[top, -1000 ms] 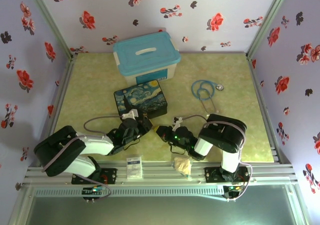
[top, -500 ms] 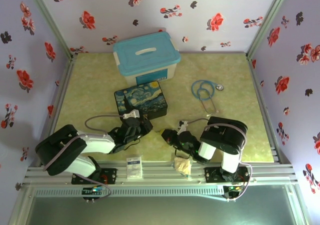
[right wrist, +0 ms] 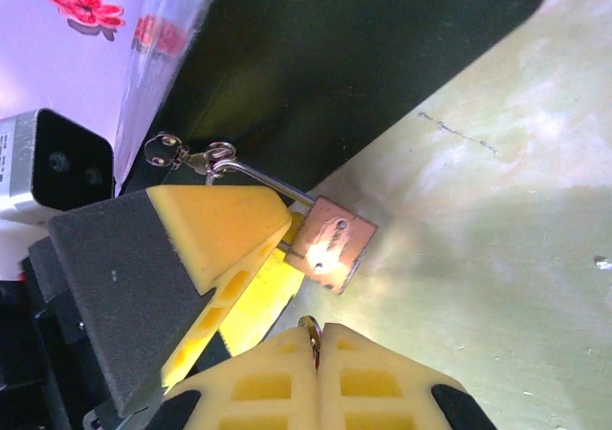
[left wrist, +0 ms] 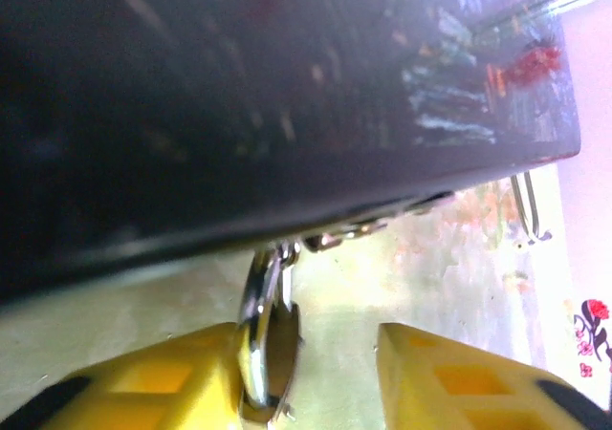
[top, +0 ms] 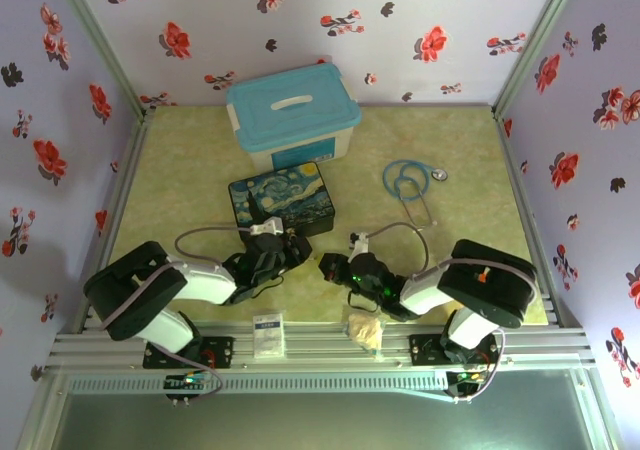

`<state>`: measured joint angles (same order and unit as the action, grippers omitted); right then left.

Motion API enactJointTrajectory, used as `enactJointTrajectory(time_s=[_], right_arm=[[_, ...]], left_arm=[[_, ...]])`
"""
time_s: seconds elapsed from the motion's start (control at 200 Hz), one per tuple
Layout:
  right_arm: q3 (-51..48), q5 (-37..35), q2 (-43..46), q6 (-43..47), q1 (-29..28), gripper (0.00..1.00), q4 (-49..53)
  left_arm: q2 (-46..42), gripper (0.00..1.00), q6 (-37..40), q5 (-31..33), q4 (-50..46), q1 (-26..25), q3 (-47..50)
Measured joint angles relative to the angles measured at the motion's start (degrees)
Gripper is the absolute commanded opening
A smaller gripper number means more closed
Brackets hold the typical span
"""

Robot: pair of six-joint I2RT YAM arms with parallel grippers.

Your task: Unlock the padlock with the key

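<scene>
**Right gripper [right wrist: 316,334] clenched on the key [right wrist: 308,326], just short of the padlock [right wrist: 330,248]**

The right gripper's two yellow fingers are pressed flat together. The key is nipped at their tips, and only a small metal loop of it shows. A narrow gap separates it from the padlock.

The left gripper [left wrist: 316,351] is released, with its jaws well apart. The silvery shackle [left wrist: 260,315] lies against the inner face of one finger and does not touch the other.

Room is tight on the far side. The dark front wall of the starry box [top: 280,198] stands directly over the left gripper, and the two grippers face each other close in front of it. On the right arm's side the pale green counter [top: 433,248] lies bare as far as the blue stethoscope [top: 408,182]. Further back, a teal-lidded bin [top: 292,110] sits behind the box. On the near side, a white card [top: 268,334] and a crumpled cream packet [top: 364,328] sit at the counter's front edge (close under the right arm).

The padlock is a small square brass body, tilted and bright with glare, with two dark dots on its face. Its body sits at the tip of a left finger. The shackle runs up from it to a metal clasp [right wrist: 172,150] at the box's lower edge.
</scene>
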<state>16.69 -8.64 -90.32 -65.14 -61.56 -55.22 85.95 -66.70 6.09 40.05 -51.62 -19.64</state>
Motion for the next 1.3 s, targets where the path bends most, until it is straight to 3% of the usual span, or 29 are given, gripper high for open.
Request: enactJointTrajectory(time_s=[0.125, 0.29, 0.495, 0.715, 0.865, 1.055, 1.3], right_arm=[[0.09, 0.33, 2.21, 3.98, 0.02, 0.0, 3.02], [1.05, 2.51, 5.84, 10.88, 0.07, 0.0, 6.82], [3.39, 3.76, 12.98, 16.83, 0.07, 0.0, 7.93], [4.7, 3.72, 19.17, 18.25, 0.07, 0.0, 7.96], [5.57, 3.8, 20.79, 16.9, 0.07, 0.0, 6.36], [4.96, 3.87, 20.76, 13.81, 0.04, 0.0, 3.02], [4.81, 3.48, 20.79, 13.44, 0.04, 0.0, 2.1]], left_arm=[[-5.11, 0.55, -0.74, 0.74, -2.6, -0.26, 2.56], [-20.68, 0.6, -0.15, 3.23, -12.96, -1.22, 2.89], [-34.62, 0.47, 0.11, 5.57, -14.43, -1.92, 2.86], [-33.11, 0.55, 1.79, 5.29, -4.0, -3.89, 7.02], [-30.38, 0.54, 4.22, 5.09, 7.8, -5.33, 7.06], [-25.75, 0.5, 4.07, 5.05, 18.21, -5.68, 7.06], [-23.74, 0.29, 3.15, 4.85, 22.49, -6.32, 7.06]])
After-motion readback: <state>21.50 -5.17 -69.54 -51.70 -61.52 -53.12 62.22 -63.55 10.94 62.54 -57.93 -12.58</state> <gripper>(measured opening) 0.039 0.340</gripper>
